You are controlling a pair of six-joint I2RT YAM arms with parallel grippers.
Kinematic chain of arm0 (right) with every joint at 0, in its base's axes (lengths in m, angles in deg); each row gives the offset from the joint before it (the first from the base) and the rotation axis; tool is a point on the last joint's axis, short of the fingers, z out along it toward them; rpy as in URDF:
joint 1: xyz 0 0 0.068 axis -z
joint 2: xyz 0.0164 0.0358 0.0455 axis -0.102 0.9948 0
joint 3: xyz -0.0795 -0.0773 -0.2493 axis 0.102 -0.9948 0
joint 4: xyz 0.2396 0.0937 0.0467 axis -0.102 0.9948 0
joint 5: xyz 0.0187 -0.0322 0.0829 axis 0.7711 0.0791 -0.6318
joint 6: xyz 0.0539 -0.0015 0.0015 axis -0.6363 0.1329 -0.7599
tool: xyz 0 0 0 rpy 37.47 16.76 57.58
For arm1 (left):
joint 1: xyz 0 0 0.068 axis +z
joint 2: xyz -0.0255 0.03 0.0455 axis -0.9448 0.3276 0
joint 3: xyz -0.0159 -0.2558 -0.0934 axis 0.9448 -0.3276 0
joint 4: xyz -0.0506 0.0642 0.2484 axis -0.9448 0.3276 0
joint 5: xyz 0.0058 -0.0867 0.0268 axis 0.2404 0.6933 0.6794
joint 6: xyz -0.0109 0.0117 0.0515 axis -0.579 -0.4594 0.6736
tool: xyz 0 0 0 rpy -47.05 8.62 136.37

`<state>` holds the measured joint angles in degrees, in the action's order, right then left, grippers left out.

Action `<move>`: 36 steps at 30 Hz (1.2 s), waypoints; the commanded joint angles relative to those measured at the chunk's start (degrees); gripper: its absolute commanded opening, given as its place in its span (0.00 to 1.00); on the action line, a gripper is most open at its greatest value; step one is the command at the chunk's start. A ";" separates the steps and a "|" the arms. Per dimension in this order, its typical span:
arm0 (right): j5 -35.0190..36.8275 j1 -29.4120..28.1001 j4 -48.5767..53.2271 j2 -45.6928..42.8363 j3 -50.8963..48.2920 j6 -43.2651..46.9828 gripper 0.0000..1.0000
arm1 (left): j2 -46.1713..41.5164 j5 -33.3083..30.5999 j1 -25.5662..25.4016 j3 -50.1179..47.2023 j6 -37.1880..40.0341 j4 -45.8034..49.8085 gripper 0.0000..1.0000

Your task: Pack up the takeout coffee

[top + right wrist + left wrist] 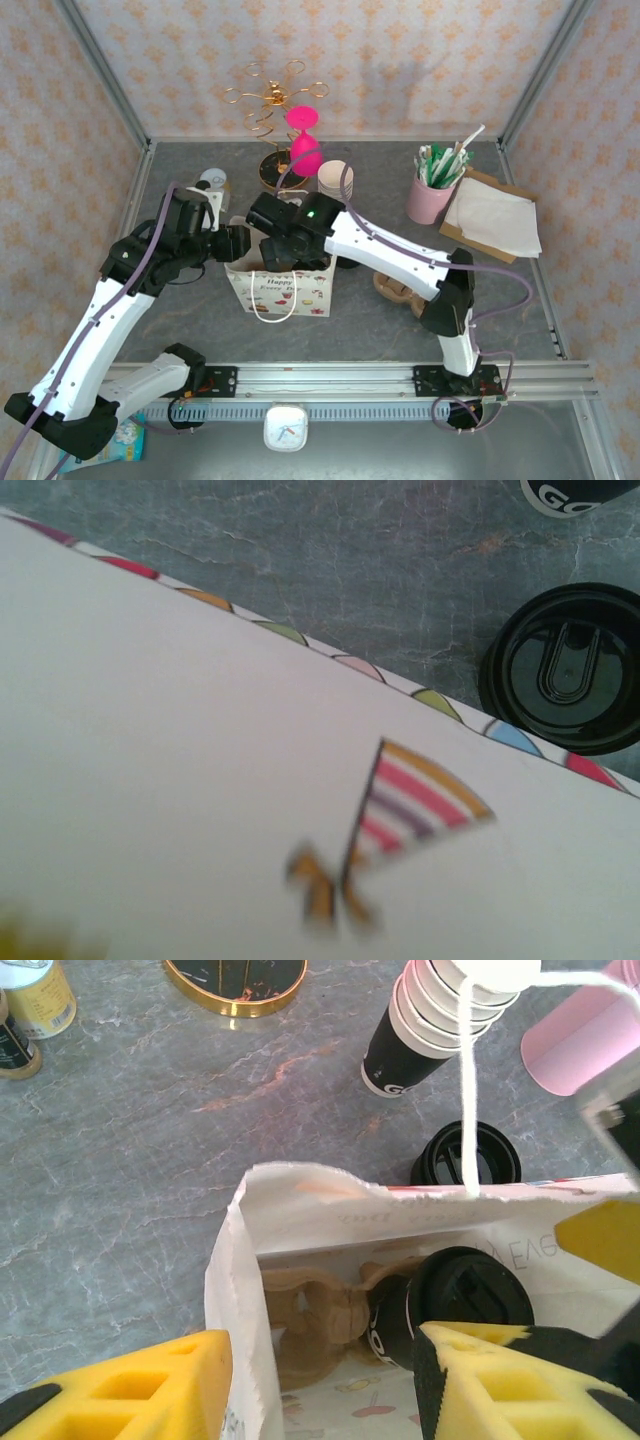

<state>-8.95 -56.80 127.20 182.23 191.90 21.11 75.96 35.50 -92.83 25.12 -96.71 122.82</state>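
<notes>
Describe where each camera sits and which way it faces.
Top external: above and behind the bases, looking down on both arms and the white paper gift bag.
Left wrist: above the bag's mouth, looking in; its own yellow fingers show.
Right wrist: close to the bag's printed side.
Both wrists share the loose round black plastic lid.

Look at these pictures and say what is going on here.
Two robot arms are packing a takeout coffee. The black-lidded cup sits in its brown pulp carrier inside the open paper gift bag. The left end effector straddles the bag's side wall, fingers apart; the right end effector hangs at the bag's mouth. A black lid lies on the table beside the bag.
</notes>
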 commanded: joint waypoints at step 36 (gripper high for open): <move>-1.69 7.02 -2.16 -16.27 9.54 0.46 1.00 | 2.36 -2.21 0.40 13.99 -3.56 2.28 0.52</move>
<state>-12.67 -51.90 126.79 169.75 203.18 21.73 77.97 32.84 -92.83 36.47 -99.50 124.77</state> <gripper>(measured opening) 0.999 0.521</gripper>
